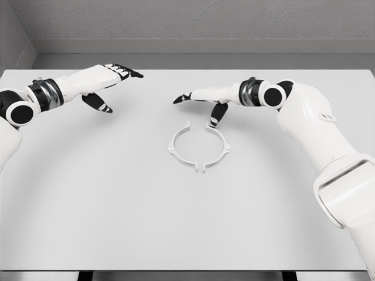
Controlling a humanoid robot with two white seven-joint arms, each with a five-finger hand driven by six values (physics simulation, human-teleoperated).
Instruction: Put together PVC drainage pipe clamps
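Two white half-ring clamp pieces lie together on the white table (88, 205), forming a ring (198, 147) near the middle, with small gaps at its top and bottom. My right hand (202, 102) hovers just above and behind the ring's top edge, fingers stretched out to the left, thumb pointing down toward the ring, holding nothing. My left hand (114, 82) is well to the left of the ring at the back of the table, fingers extended to the right and thumb hanging down, also holding nothing.
A grey wall (187, 23) rises behind the table's far edge. The table's front edge runs along the bottom of the view.
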